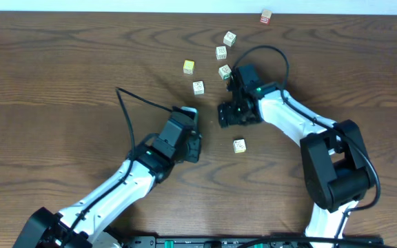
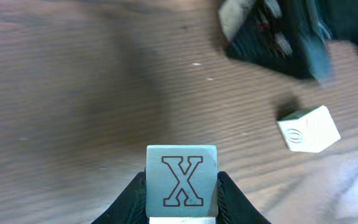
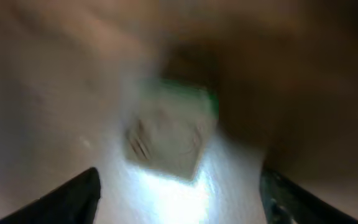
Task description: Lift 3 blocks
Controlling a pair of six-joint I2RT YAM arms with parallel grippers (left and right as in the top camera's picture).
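Left hand (image 2: 182, 186) is clamped on the X block (image 2: 181, 163), one finger against each side face and the letter turned up to the wrist camera. How far it is off the worktop (image 1: 60, 83) cannot be told. Right hand (image 3: 179, 186) has its fingers wide apart with nothing between them. A blurred cube with a green edge (image 3: 169, 134) sits just ahead of the gap, and it seems to be one of the pale blocks wanted.

The next move probably turns on the loose pale block (image 1: 239, 145). It lies between the two arms, on the robot's side of the right hand and to the right of the left hand, near both and apart from every other cube. With the left hand occupied, the free right hand looks better placed, though it would have to draw back toward its own base. A cube has no long axis, but in the left wrist view this one sits corner-on, so the wrist would need to square up to a pair of faces. The red-edged block (image 1: 266, 16) stands at the far edge, well apart, on the right arm's side.

Left arm reaches diagonally from the near-left corner. Right arm is folded, its forearm running up-left to the hand.
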